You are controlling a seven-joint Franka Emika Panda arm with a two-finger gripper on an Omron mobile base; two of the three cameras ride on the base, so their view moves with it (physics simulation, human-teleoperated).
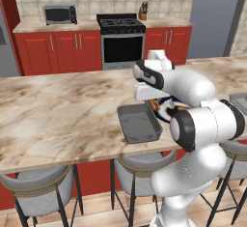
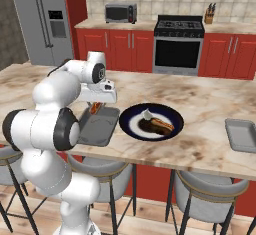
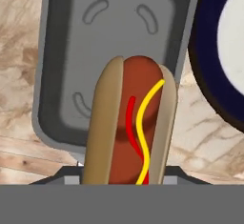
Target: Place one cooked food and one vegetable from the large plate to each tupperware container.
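A hot dog with red and yellow sauce lines is clamped in the tool, held over the near grey tupperware container. Just beside that container sits the large plate, apparently still carrying food. A second container lies well apart on the marble surface.

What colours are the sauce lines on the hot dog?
One red, one yellow, on the hot dog; hand view shows it best.
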